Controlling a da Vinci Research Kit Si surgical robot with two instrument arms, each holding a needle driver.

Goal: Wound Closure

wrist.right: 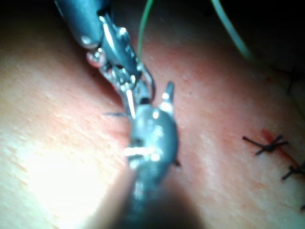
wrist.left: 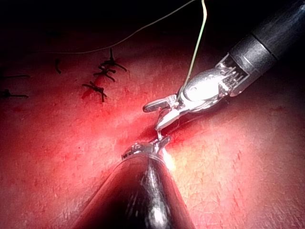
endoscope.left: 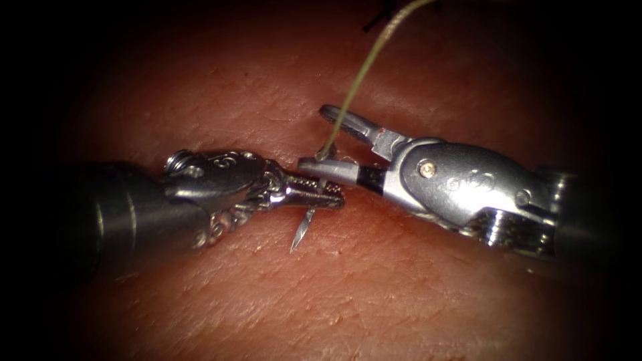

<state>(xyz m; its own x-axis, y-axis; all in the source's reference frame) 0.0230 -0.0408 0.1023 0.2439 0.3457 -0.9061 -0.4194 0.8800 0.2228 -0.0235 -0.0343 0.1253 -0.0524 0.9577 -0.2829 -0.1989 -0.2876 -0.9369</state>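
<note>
Left tool (endoscope.left: 328, 196) comes in from the left, jaws pressed together on the needle (endoscope.left: 304, 227) near its pointed end; the sharp tip hangs free below the jaws, toward the near side, just above the tissue (endoscope.left: 401, 294). Needle's rear part runs up toward the right tool (endoscope.left: 326, 144), probably clear of the tissue, though the tools mask that stretch. Right tool's jaws are spread, holding nothing; the thread (endoscope.left: 364, 73) rises between them, away to the far side. Knotted stitches (wrist.left: 102, 76) lie farther off.

no non-task objects in view
</note>
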